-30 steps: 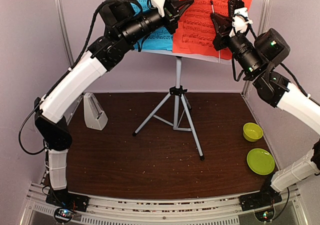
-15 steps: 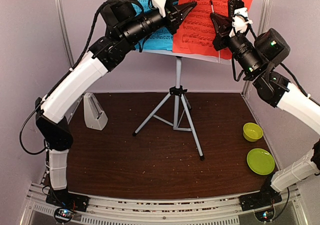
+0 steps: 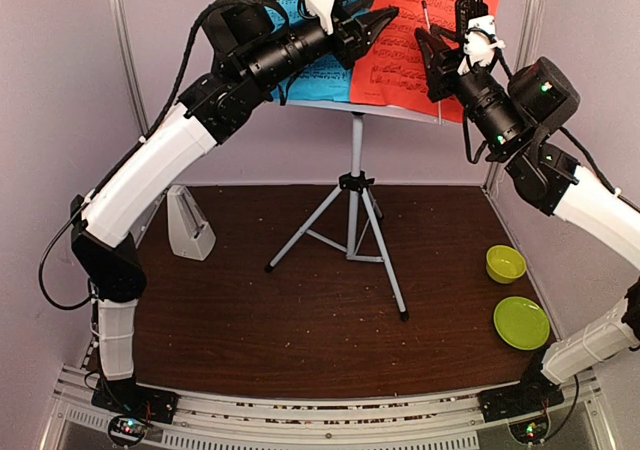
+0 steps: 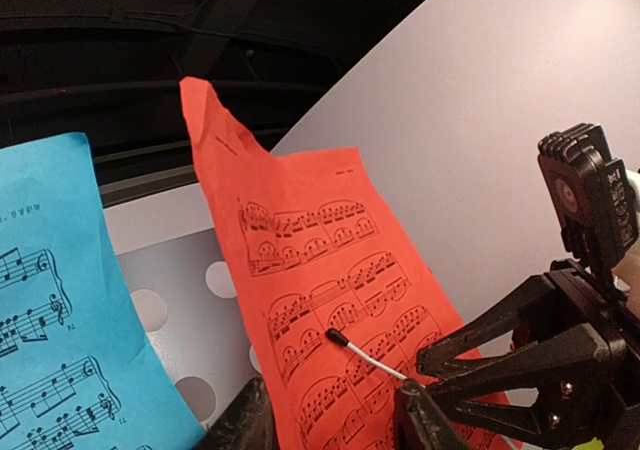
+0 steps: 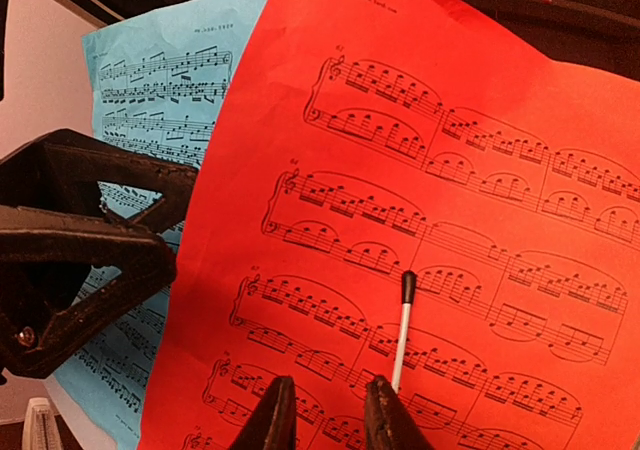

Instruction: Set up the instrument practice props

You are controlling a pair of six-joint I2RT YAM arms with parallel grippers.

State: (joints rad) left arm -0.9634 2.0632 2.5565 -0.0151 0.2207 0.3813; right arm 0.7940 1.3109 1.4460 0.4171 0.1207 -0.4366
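Top view: my left end effector [image 3: 386, 22] has just let go of the red-orange sheet [image 3: 395, 75], jaws now spread just off its left edge. The right end effector [image 3: 424, 40] is parting too. The sheet sits on the stand desk [image 3: 400, 111] beside the blue sheet [image 3: 318, 82], and the metronome [image 3: 188, 225] stands on the counter [image 3: 300, 310].

Left wrist: red sheet leaning on the desk, top corner curled, nothing between my fingers.

Right wrist: fingers apart, thin white rod [image 5: 403, 330] running down beside one; contact unclear. Both sheets look placed.

Pale lilac walls [image 3: 50, 120], dark wooden table [image 3: 300, 315]
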